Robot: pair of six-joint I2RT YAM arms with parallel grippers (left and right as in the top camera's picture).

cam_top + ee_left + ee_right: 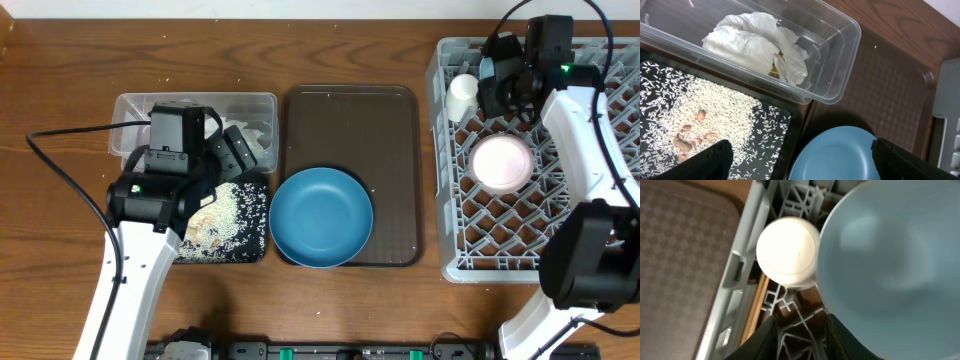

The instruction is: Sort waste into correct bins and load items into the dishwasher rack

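Note:
The clear tub (255, 103) holds crumpled white tissue (757, 42) with a bit of yellow-green wrapper (774, 71) tucked in it. The black tray (255, 250) holds loose rice (705, 115). My left gripper (810, 165) is open and empty above the tray's right edge and the large deep-blue bowl (321, 217); it also shows in the overhead view (238, 158). My right gripper (802, 340) is open over the grey rack (590, 255), beside the white cup (788, 251). The light-blue bowl (890, 265) is just right of its right finger. The pink-rimmed bowl (501, 162) sits in the rack.
The deep-blue bowl rests on the dark brown serving tray (350, 110) between the bins and the rack. A few brown scraps (687, 142) lie among the rice. A black cable (70, 170) trails across the wooden table at the left.

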